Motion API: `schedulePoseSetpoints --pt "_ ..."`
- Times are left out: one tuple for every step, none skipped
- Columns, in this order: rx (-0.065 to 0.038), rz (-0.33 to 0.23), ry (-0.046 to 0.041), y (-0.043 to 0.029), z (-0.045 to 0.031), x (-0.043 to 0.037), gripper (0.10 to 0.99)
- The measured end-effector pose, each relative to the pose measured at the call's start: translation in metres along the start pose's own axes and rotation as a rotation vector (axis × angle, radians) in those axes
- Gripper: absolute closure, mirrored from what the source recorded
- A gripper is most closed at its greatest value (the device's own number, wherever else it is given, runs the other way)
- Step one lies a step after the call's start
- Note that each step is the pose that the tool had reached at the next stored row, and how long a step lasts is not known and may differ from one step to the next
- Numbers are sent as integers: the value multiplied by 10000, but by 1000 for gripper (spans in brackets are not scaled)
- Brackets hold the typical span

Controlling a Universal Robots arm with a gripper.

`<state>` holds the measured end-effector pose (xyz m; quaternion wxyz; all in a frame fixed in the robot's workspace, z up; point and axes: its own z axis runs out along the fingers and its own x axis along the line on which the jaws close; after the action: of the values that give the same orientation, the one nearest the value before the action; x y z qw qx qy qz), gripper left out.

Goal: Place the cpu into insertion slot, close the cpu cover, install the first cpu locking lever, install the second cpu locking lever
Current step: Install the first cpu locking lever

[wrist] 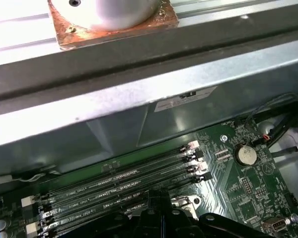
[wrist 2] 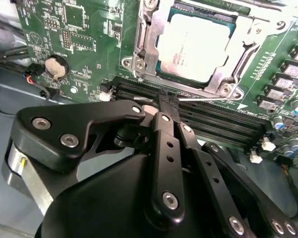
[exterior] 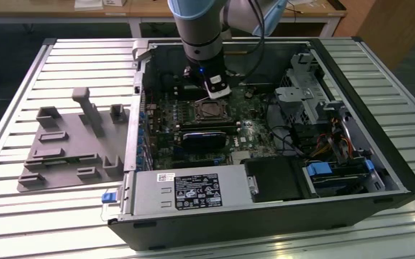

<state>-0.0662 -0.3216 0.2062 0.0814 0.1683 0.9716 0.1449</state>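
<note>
We see cpu (wrist 2: 196,47) seated in slot (exterior: 196,111), exterior view centre; cover (wrist 2: 147,52) looks down, levers unclear. Claw (wrist 2: 165,101) clenched, empty, over memory slots (wrist 2: 213,116).

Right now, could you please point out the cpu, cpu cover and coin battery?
cpu (wrist 2: 196,47): second wrist view, middle of its silver top.
cpu cover (wrist 2: 147,44): second wrist view, bare frame beside the cpu.
coin battery (wrist 2: 55,66): second wrist view, centre of its face.

Inventory: one computer case (exterior: 265,226), one green circuit board (wrist 2: 89,29), one insertion slot (exterior: 209,110), one cpu (wrist 2: 191,47), one coin cell (wrist 2: 55,66), four long memory slots (wrist: 119,181), one grey moulded fixture (exterior: 56,156), one slatted table (exterior: 380,54), one arm (exterior: 200,32), one gripper (wrist 2: 165,101).
</note>
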Motion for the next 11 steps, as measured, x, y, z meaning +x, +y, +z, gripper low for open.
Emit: schedulePoseSetpoints --pt "20 57 -23 0 3 1 984" --pt "40 125 -51 0 5 1 984" --pt "62 192 -78 0 7 2 984" --pt "79 260 -103 1 10 2 984" --pt "88 305 -119 5 12 5 984" --pt "92 332 -127 13 16 10 984" --pt "96 352 -135 22 20 15 984" --pt "101 368 -142 30 24 21 984" --pt "110 384 -149 39 27 26 984" --pt "121 400 -158 46 31 30 984" --pt "133 416 -168 53 34 34 984"
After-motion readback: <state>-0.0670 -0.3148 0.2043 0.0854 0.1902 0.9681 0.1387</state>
